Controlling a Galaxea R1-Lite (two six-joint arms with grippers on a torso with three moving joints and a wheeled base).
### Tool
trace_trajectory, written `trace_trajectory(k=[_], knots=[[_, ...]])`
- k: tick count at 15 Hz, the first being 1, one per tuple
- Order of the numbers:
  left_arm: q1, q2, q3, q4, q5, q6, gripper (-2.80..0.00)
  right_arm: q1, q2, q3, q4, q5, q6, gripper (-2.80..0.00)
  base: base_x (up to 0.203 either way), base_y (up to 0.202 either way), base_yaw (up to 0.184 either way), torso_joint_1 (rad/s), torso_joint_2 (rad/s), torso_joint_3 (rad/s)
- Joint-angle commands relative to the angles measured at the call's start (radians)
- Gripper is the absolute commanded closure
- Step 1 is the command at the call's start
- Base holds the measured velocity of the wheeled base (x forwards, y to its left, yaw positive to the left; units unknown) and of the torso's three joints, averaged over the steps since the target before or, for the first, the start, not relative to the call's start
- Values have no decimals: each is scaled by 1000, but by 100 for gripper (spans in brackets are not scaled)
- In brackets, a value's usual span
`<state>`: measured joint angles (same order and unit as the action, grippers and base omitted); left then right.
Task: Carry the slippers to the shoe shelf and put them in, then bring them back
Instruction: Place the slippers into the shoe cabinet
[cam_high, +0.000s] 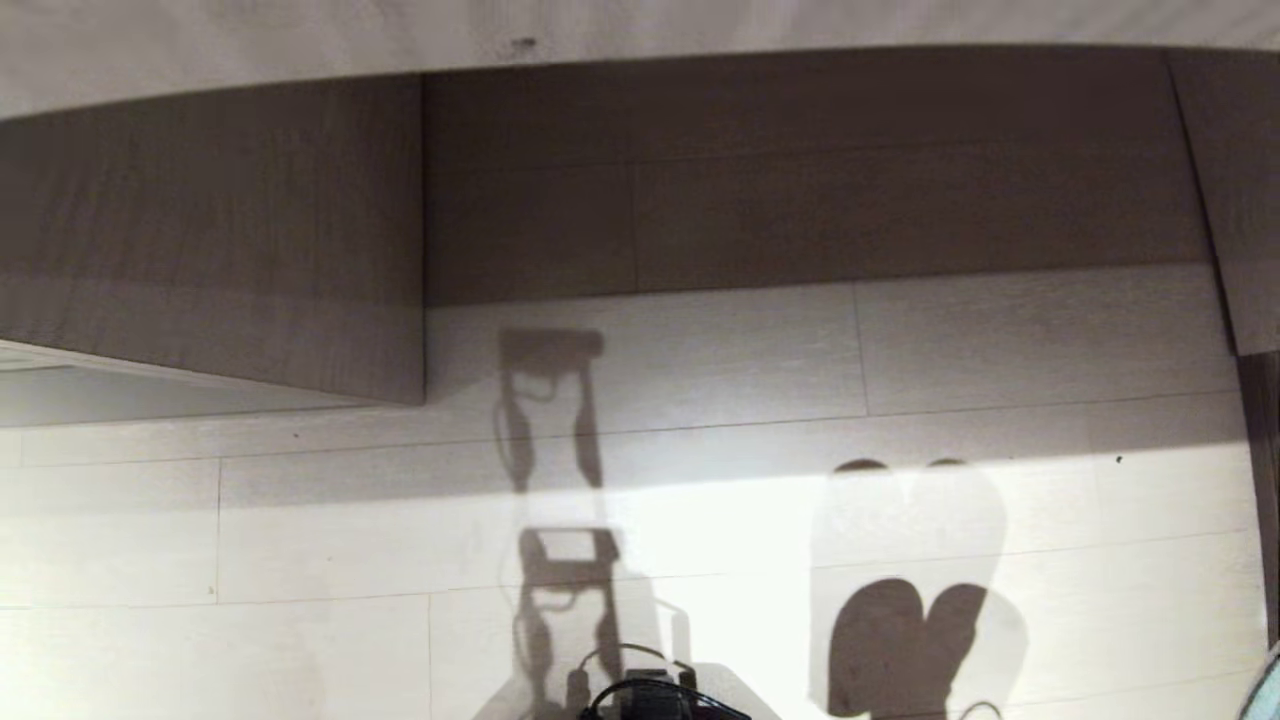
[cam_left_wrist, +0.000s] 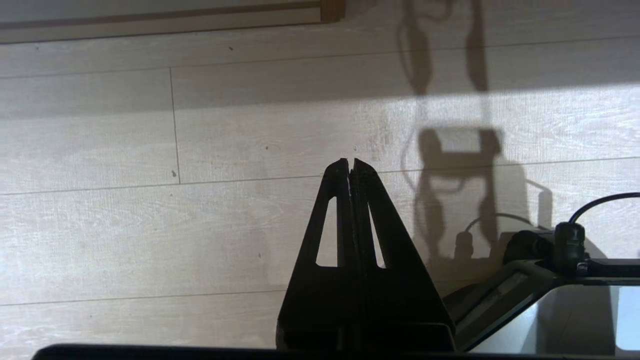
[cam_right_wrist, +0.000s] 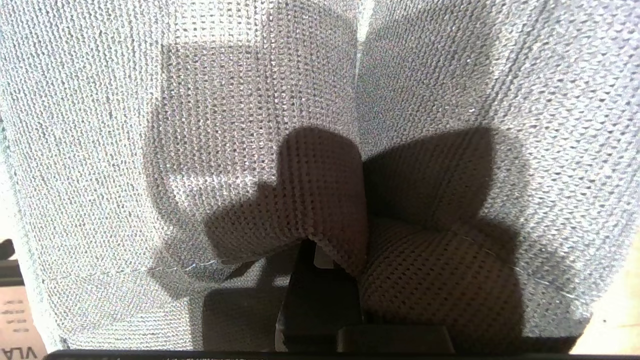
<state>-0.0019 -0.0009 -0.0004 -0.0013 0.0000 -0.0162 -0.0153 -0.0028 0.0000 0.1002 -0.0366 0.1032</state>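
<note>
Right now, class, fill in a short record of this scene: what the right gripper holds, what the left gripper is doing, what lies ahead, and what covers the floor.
right gripper: right gripper shut on the slippers, pinching their grey knit uppers, held side by side
left gripper: left gripper shut, empty, above the floor
ahead: wood-grain furniture with an open recess; no slippers inside it
floor: pale wood-look planks, crossed by shadows of the arms and slippers

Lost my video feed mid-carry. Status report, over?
Right gripper shut on the slippers' grey knit uppers, held side by side. Left gripper shut, empty, over the wood floor. Furniture panels ahead; path clear.
</note>
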Motion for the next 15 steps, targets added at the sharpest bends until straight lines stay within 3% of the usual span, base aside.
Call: trace_trajectory(k=[1, 15], knots=[[-1, -1, 0, 0, 0, -1, 0, 0, 1, 2, 1, 0, 1, 0, 0, 0, 0, 0, 0, 212], [0, -1, 0, 0, 0, -1, 0, -1, 1, 2, 1, -2, 24, 0, 0, 0, 0, 2, 2, 200]])
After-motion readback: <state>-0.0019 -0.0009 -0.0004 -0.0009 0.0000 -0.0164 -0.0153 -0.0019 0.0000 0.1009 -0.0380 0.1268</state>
